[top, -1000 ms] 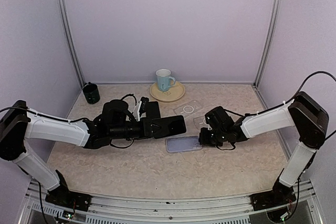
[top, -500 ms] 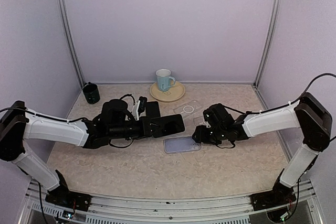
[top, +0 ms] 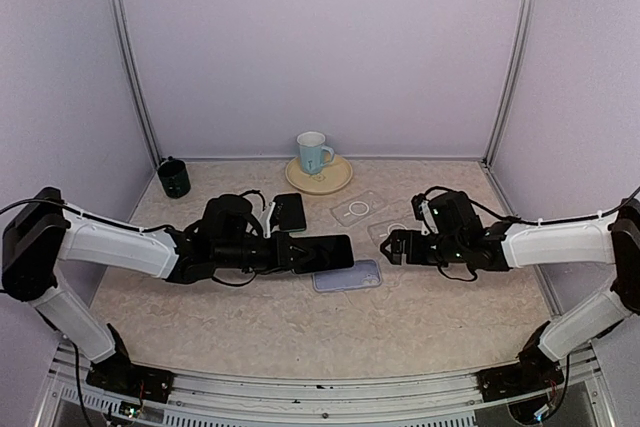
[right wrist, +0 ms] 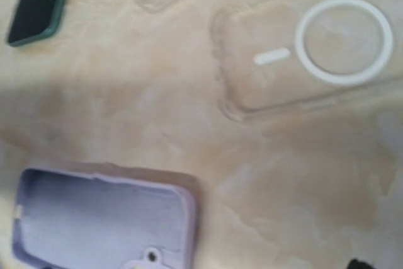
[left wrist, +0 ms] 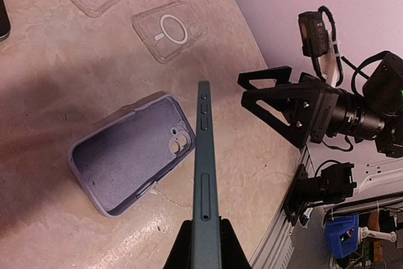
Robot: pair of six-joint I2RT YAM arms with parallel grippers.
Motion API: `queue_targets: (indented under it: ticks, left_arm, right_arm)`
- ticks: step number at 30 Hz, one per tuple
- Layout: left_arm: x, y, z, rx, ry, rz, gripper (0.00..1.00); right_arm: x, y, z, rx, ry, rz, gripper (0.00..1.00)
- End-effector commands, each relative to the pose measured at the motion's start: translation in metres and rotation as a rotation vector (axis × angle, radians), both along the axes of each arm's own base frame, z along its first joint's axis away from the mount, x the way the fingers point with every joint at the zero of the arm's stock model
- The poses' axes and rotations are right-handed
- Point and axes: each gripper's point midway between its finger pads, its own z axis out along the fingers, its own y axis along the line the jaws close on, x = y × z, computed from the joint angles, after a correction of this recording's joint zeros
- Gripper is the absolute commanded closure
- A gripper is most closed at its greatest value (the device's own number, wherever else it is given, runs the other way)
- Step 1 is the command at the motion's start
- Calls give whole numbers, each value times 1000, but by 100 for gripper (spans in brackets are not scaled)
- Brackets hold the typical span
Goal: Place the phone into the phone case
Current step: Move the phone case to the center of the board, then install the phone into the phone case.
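A lavender phone case [top: 347,275] lies open side up on the table, also seen in the left wrist view as phone case [left wrist: 126,155] and in the right wrist view as phone case [right wrist: 94,218]. My left gripper [top: 300,252] is shut on one end of the dark phone [top: 330,252]. It holds the phone [left wrist: 204,155] on edge, just above and left of the case. My right gripper [top: 393,247] stands open to the right of the case, apart from it. In the left wrist view the right gripper [left wrist: 242,87] shows its jaws spread with nothing between them.
Two clear cases [top: 357,209] [top: 390,232] lie behind the lavender one. A dark green phone-sized slab [top: 289,213] lies behind my left wrist. At the back stand a blue mug [top: 314,152] on a yellow plate [top: 335,179] and a dark cup [top: 174,177].
My right gripper has opened, let go of the lavender case's right end and drawn back to the right. My left arm has brought the phone nearer and lower, over the case's left side.
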Motion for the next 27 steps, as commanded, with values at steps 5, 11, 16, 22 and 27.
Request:
queue_targets:
  ticks: [5, 11, 16, 22, 27]
  left_arm:
    - [6, -20, 20, -69, -20, -66, 100]
    - [8, -19, 23, -72, -23, -59, 100]
    - [10, -21, 22, -75, -18, -54, 100]
    - [9, -24, 20, -82, -3, -63, 100]
    - [6, -29, 14, -77, 30, -91, 100]
  right_arm:
    - [9, 1, 35, 34, -127, 40, 0]
    - [15, -28, 67, -15, -212, -87, 0]
    - [10, -35, 79, 26, -263, -84, 0]
    - [9, -26, 76, 63, -245, -46, 0]
    - [7, -16, 65, 70, -188, -6, 0]
